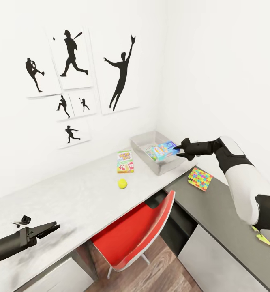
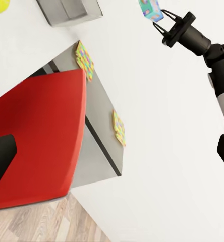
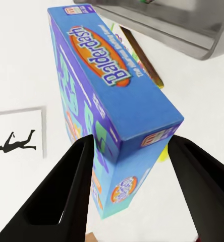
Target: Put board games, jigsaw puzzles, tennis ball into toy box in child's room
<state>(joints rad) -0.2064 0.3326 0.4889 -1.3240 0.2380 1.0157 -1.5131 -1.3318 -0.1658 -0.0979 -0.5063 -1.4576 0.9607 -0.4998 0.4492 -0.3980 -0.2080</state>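
Long pale grey table (image 1: 62, 198) along the poster wall, joined at the right to a darker, lower top (image 1: 220, 207). Red chair (image 1: 139, 235) tucked into the corner between the two tops. Toy box (image 1: 140, 142) at the far right end of the pale top, one board game already lying inside (image 1: 152, 152).

Right gripper (image 1: 178, 151) reaching over the near right rim of the toy box, fingers clamped on the blue board game (image 1: 166, 149). In the right wrist view, the same blue box (image 3: 107, 96) pinched by its end between the two dark fingers (image 3: 66, 191), hanging edge-up above the tray. Step in hand, by the look of it: dropping this game into the toy box. Next move calls for lowering a little past the rim, tilting the box flatter beside the game already in, then parting the fingers.

Left gripper (image 1: 50, 229) low at the near left, over the pale top, holding nothing; fingers spread wide open.

Still outside the box: a green and red board game (image 1: 125, 161) on the pale top left of the tray, the tennis ball (image 1: 122, 183) just nearer than it, one jigsaw puzzle (image 1: 200, 179) on the dark top near the tray, a second puzzle (image 2: 119, 127) further along that top toward the near right.
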